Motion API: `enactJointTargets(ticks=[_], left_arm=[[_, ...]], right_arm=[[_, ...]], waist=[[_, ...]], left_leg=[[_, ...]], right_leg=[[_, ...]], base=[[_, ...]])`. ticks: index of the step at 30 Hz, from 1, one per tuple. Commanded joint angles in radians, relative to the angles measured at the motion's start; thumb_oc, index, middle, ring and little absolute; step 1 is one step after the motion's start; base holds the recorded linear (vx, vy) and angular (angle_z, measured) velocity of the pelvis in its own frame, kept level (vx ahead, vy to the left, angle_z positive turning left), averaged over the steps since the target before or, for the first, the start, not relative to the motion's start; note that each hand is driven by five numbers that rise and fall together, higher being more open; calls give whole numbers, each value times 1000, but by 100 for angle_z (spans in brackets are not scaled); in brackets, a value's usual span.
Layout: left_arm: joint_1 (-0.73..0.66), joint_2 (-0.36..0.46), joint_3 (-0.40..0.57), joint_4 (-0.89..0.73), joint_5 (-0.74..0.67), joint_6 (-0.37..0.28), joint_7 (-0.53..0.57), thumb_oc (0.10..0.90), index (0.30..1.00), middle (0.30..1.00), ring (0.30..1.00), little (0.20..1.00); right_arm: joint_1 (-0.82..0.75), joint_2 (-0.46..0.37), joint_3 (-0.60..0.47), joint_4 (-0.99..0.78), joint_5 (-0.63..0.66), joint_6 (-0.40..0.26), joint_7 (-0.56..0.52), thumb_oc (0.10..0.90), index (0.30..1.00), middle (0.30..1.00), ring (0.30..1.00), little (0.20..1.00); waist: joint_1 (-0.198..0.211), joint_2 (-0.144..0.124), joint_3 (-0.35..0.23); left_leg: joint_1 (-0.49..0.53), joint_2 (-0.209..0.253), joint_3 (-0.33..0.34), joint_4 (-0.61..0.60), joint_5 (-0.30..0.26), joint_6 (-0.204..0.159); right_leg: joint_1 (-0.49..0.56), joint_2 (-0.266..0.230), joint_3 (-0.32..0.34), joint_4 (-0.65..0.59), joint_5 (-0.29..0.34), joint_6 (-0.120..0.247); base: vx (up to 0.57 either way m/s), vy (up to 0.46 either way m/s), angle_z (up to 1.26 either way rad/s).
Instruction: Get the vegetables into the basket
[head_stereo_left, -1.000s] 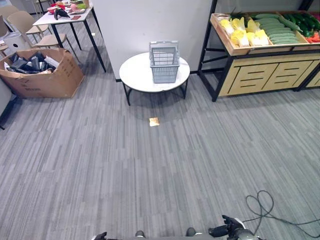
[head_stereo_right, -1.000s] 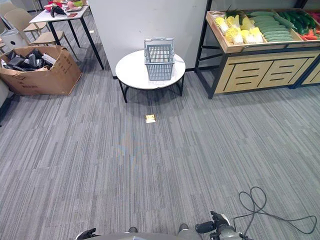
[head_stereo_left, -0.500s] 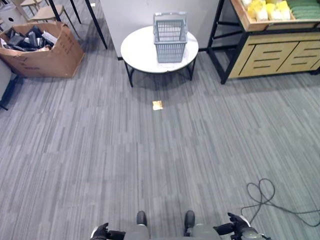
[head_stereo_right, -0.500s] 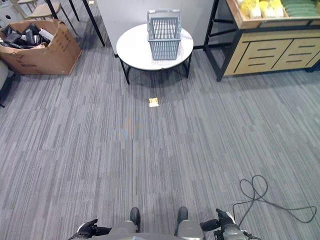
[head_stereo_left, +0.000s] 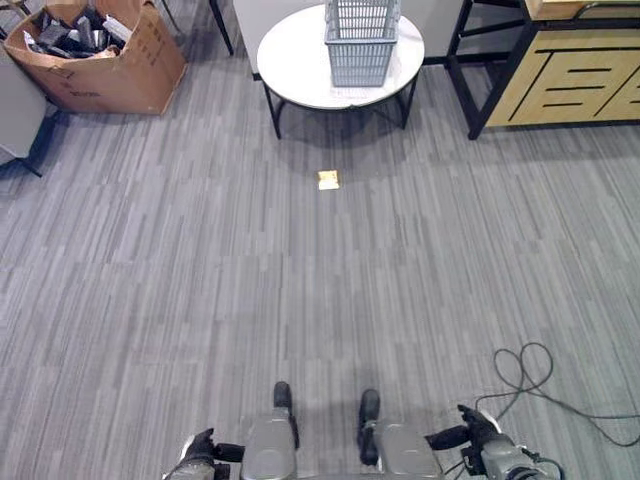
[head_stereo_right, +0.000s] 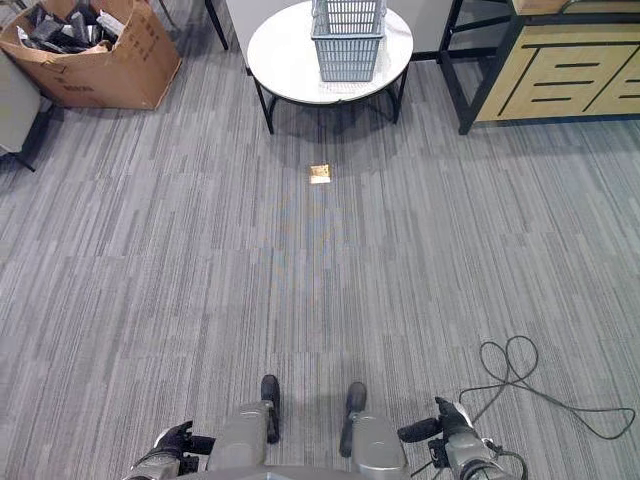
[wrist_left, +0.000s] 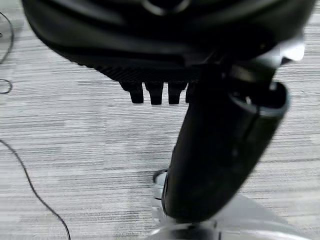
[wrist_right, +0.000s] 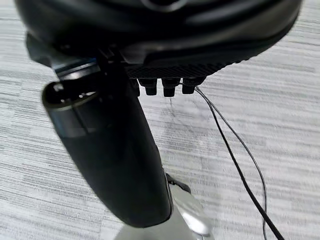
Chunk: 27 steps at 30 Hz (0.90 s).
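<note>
- Basket (head_stereo_left: 362, 38): grey, upright on the round white desk (head_stereo_left: 300, 70), far ahead across the carpet floor (head_stereo_left: 300, 280) and slightly right of centre; no vegetables lie within reach
- Wooden shelf (head_stereo_left: 580, 70) stands right of the desk
- Right hand (head_stereo_left: 470, 435) and left hand (head_stereo_left: 200, 450) hang low at the sides, both relaxed, fingers straight, holding nothing; the right seems marginally nearer

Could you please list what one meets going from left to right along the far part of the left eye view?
Cardboard box → round white table → grey basket on it → wooden produce stand.
</note>
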Motion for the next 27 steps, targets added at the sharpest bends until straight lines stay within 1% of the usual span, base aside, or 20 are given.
enactJointTargets(ticks=[1, 3, 5, 6, 9, 11, 12, 14, 15, 16, 17, 18, 20, 21, 22, 23, 24, 25, 26, 27], left_arm=[[37, 5, -31, -27, 3, -8, 9, 900, 1000, 1000, 1000, 1000], [48, 11, -25, -24, 13, -8, 1, 900, 1000, 1000, 1000, 1000], [62, 18, -15, -12, 29, 2, -6, 900, 1000, 1000, 1000, 1000], [60, 28, -15, -13, 38, 1, -7, 900, 1000, 1000, 1000, 1000], [46, 46, -29, -27, 54, -2, -17, 900, 1000, 1000, 1000, 1000], [32, 54, -31, -32, 47, -2, -12, 900, 1000, 1000, 1000, 1000], [26, 56, -36, -36, 50, -3, -13, 900, 1000, 1000, 1000, 1000], [24, 61, -38, -38, 54, -3, -20, 900, 1000, 1000, 1000, 1000], [23, 65, -40, -40, 58, -3, -23, 900, 1000, 1000, 1000, 1000], [19, 74, -42, -47, 60, 2, -30, 900, 1000, 1000, 1000, 1000], [18, 76, -39, -45, 56, 3, -30, 900, 1000, 1000, 1000, 1000], [18, 76, -39, -45, 56, 3, -30, 900, 1000, 1000, 1000, 1000], [12, 77, -35, -37, 53, 5, -27, 900, 1000, 1000, 1000, 1000], [7, 78, -33, -31, 54, 5, -26, 900, 1000, 1000, 1000, 1000], [5, 77, -33, -29, 54, 5, -24, 900, 1000, 1000, 1000, 1000], [2, 72, -33, -25, 56, 4, -25, 900, 1000, 1000, 1000, 1000], [1, 70, -32, -22, 59, 5, -26, 900, 1000, 1000, 1000, 1000], [2, 69, -30, -20, 63, 3, -27, 900, 1000, 1000, 1000, 1000], [2, 68, -30, -20, 63, 2, -27, 900, 1000, 1000, 1000, 1000], [3, 66, -25, -16, 63, 0, -30, 900, 1000, 1000, 1000, 1000]], right_arm=[[39, -36, 16, -5, -7, 1, -21, 900, 1000, 1000, 1000, 1000], [50, -34, 10, -2, -13, 2, -13, 900, 1000, 1000, 1000, 1000], [71, -16, 4, 2, -28, 6, -2, 900, 1000, 1000, 1000, 1000], [70, -9, 1, 2, -26, 9, 0, 900, 1000, 1000, 1000, 1000], [49, 7, 30, -15, -46, 10, 14, 900, 1000, 1000, 1000, 1000], [28, 16, 43, -30, -41, 11, 15, 900, 1000, 1000, 1000, 1000], [19, 18, 53, -40, -42, 10, 18, 900, 1000, 1000, 1000, 1000], [14, 20, 57, -45, -46, 10, 20, 900, 1000, 1000, 1000, 1000], [6, 17, 61, -50, -47, 11, 20, 900, 1000, 1000, 1000, 1000], [-4, 12, 67, -71, -43, 5, 15, 900, 1000, 1000, 1000, 1000], [-7, 13, 71, -77, -44, 5, 16, 900, 1000, 1000, 1000, 1000], [-6, 13, 71, -77, -44, 5, 16, 900, 1000, 1000, 1000, 1000], [-15, 17, 76, -82, -41, 3, 18, 900, 1000, 1000, 1000, 1000], [-21, 19, 76, -81, -37, 2, 18, 900, 1000, 1000, 1000, 1000], [-25, 21, 77, -83, -35, 1, 17, 900, 1000, 1000, 1000, 1000], [-31, 23, 78, -85, -36, -1, 15, 900, 1000, 1000, 1000, 1000], [-31, 23, 79, -86, -37, -2, 15, 900, 1000, 1000, 1000, 1000], [-31, 20, 79, -87, -40, -3, 16, 900, 1000, 1000, 1000, 1000], [-31, 20, 79, -87, -40, -3, 16, 900, 1000, 1000, 1000, 1000], [-30, 15, 82, -92, -45, -3, 20, 900, 1000, 1000, 1000, 1000]], waist=[[7, 0, -32], [21, -2, -41], [22, -23, -62], [18, -38, -66], [18, -67, -67], [18, -75, -60], [15, -82, -57], [15, -87, -55], [17, -82, -47], [14, -62, -26], [9, -60, -19], [8, -62, -15], [-3, -54, 1], [-11, -54, 7], [-15, -55, 12], [-27, -64, 16], [-36, -67, 17], [-45, -68, 17], [-45, -66, 19], [-59, -66, 20]], left_leg=[[-37, 63, 11, 5, 21, 20], [-33, 62, 20, -1, 25, 19], [-1, 38, 53, 14, -9, 44], [2, 16, 73, 37, -42, 66], [-18, -31, 110, 103, -115, 110], [-26, -45, 125, 107, -133, 127], [-22, -59, 134, 102, -148, 140], [-12, -73, 139, 94, -159, 152], [19, -89, 142, 65, -170, 173], [88, -97, 149, 31, -195, 201], [106, -97, 152, 25, -199, 203], [111, -99, 152, 26, -202, 203], [143, -95, 147, 15, -205, 199], [159, -96, 145, 6, -207, 190], [167, -96, 141, 5, -211, 188], [187, -103, 133, 4, -223, 175], [202, -107, 125, 1, -232, 167], [219, -109, 114, 0, -243, 160], [221, -107, 113, 1, -245, 159], [255, -111, 95, -1, -264, 151]], right_leg=[[121, -48, 76, 24, -49, 117], [164, -57, 102, 22, -68, 129], [178, -91, 129, 44, -68, 155], [163, -120, 152, 67, -36, 174], [129, -172, 195, 79, 62, 204], [88, -179, 211, 97, 126, 209], [77, -190, 213, 99, 183, 217], [68, -195, 213, 110, 230, 222], [25, -204, 199, 188, 295, 215], [-58, -198, 147, 357, 306, 197], [-90, -197, 134, 367, 303, 193], [-87, -201, 135, 374, 298, 195], [-149, -179, 118, 362, 256, 187], [-175, -165, 98, 297, 226, 182], [-177, -166, 93, 273, 220, 186], [-208, -164, 82, 164, 221, 199], [-218, -159, 84, 101, 230, 208], [-230, -151, 97, 58, 246, 218], [-226, -149, 96, 56, 246, 218], [-243, -136, 130, 10, 273, 228]], base=[[406, 212, 13], [430, 282, -25], [356, 382, -91], [218, 360, -114], [176, 375, -44], [87, 264, -20], [81, 212, -26], [116, 248, -16], [241, 494, -36], [247, 463, -36], [176, 295, -48], [84, 51, -19], [132, 36, 3], [158, -1, 17], [237, -68, 16], [252, -97, 18], [318, -118, 27], [194, -69, 27], [287, -91, 40], [284, -98, 40]])
